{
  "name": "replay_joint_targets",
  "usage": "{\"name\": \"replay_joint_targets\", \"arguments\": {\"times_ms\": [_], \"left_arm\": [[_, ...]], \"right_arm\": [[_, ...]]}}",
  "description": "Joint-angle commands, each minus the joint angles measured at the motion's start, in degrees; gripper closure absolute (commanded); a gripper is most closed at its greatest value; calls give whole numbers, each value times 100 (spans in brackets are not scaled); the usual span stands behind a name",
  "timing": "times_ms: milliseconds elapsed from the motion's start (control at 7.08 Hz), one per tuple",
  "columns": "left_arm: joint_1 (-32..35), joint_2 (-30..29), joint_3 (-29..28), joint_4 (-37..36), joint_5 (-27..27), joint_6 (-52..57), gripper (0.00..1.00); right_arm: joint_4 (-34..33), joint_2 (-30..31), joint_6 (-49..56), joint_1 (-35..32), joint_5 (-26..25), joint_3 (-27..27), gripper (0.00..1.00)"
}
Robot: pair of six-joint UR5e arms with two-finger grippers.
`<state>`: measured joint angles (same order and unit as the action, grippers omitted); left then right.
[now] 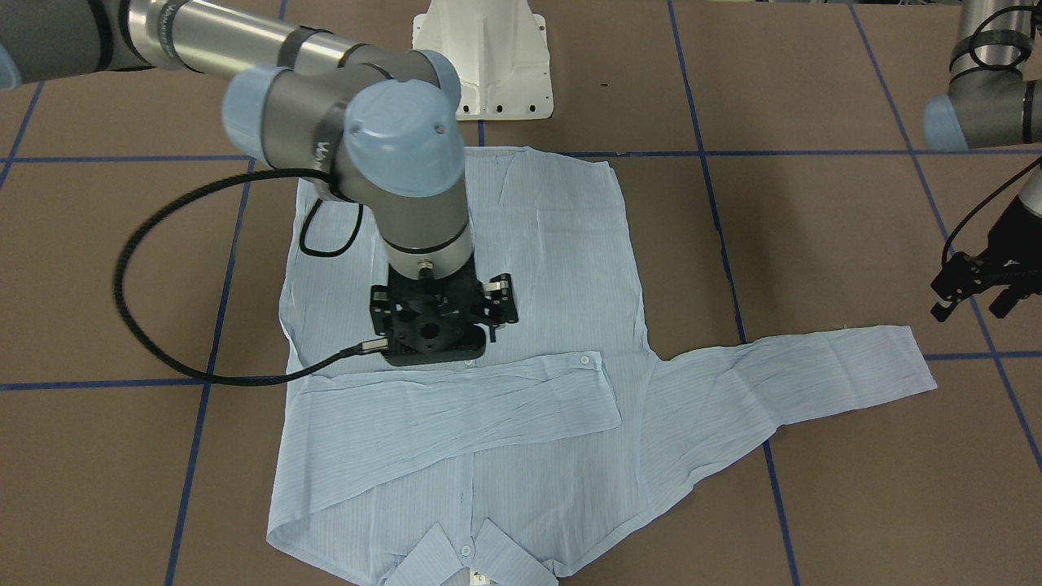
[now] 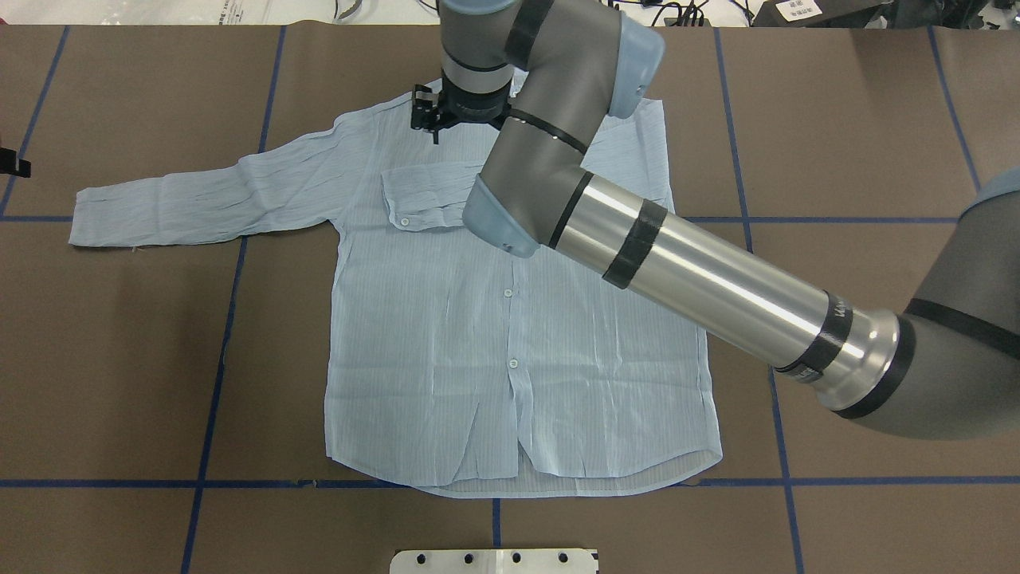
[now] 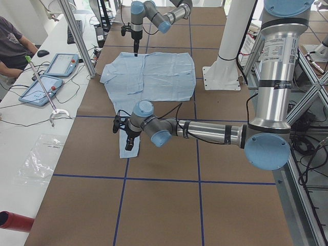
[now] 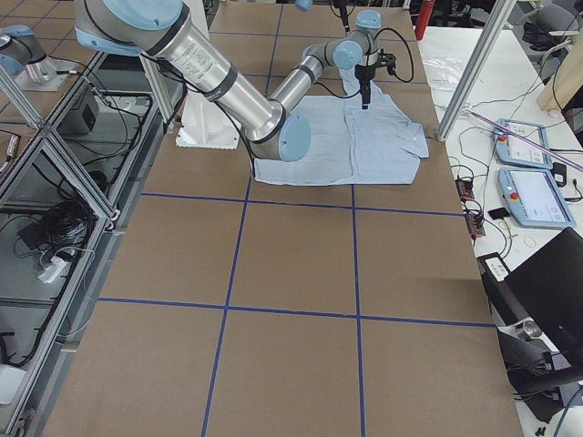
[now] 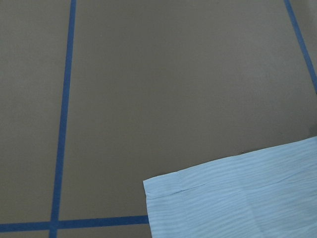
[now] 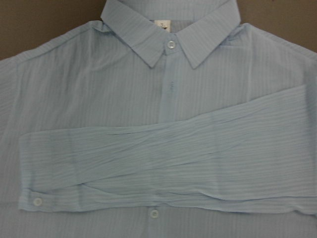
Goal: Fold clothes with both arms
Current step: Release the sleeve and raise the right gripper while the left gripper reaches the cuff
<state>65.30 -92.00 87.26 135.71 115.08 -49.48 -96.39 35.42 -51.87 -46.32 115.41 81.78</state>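
- The thin pale-blue striped long-sleeved shirt (image 2: 494,335) lies flat and button-side up on the brown paper-covered table (image 2: 119,359) with its blue tape grid.
- Its long axis runs away from the robot. The pointed collar (image 6: 168,34) is on the far, operators' side and the curved hem (image 2: 558,478) is nearest the robot's base.
- One sleeve (image 6: 163,163) lies folded across the chest. The other sleeve (image 2: 207,195) stretches straight out toward the robot's left, ending in a square cuff (image 5: 237,198).
- The cloth looks light, limp and creased. I'd expect it to sag and slide on the paper if lifted by a single layer.
- The cuff end and the shoulder seam look like the best places to pinch the outstretched sleeve.
- The black right gripper (image 1: 440,330) hangs over the chest just above the folded sleeve. Its fingertips are hidden under its own body, so I cannot tell how they stand.
- The black left gripper (image 1: 974,303) hovers near the outstretched cuff without touching it. Its fingers seem spread and empty, though that view catches it right at the edge.
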Motion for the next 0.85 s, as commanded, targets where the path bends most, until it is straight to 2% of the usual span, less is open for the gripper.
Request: {"name": "replay_joint_targets", "arguments": {"times_ms": [0, 141, 424, 706], "left_arm": [[-359, -72, -899, 1085, -564, -588, 11], [-386, -177, -1034, 1089, -662, -580, 16], [-570, -388, -1262, 1081, -706, -571, 22], [-702, -451, -1308, 1063, -706, -580, 29]], "right_arm": [[-635, 1321, 1358, -735, 488, 1362, 0], [-635, 1614, 1668, -956, 578, 1558, 0], [-565, 1958, 2029, -1351, 1086, 1673, 0], [-565, 2162, 2128, -1476, 1133, 1815, 0]]}}
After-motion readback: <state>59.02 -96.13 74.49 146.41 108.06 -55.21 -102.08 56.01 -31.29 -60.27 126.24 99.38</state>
